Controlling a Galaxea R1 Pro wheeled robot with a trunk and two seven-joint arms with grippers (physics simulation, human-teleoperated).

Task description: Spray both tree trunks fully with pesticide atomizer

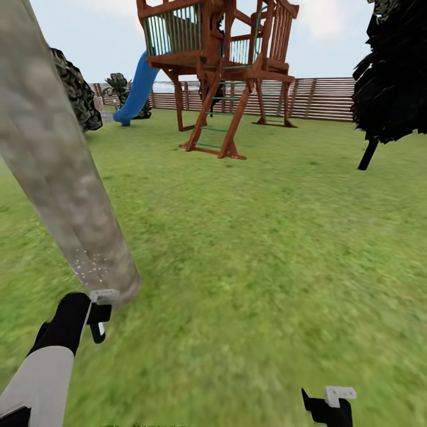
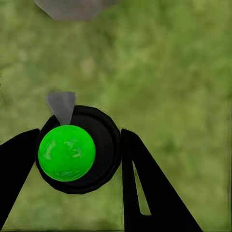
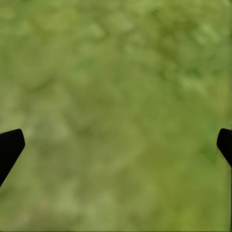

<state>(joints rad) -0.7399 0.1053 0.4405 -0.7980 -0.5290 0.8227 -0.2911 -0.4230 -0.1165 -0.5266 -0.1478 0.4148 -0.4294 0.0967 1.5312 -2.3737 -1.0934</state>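
A thick, mottled grey-brown tree trunk point(image 1: 59, 172) rises slantwise at the left of the head view, and its foot point(image 2: 72, 7) meets the grass just beyond my left hand. White specks dot the trunk point(image 1: 89, 270) low down. My left gripper point(image 1: 98, 320) point(image 2: 79, 133) is shut on the pesticide atomizer point(image 2: 72, 150), a dark round bottle seen from above with a bright green top and a grey nozzle point(image 2: 62, 104) pointing at the trunk. My right gripper point(image 1: 325, 406) point(image 3: 116, 140) hangs open over bare grass, holding nothing.
Grass lawn point(image 1: 267, 249) stretches ahead. A wooden play tower point(image 1: 219, 71) with a blue slide point(image 1: 137, 89) stands at the back before the slatted fence point(image 1: 320, 98). A dark tree point(image 1: 394, 77) stands at the right, a shrub point(image 1: 77, 89) behind the trunk.
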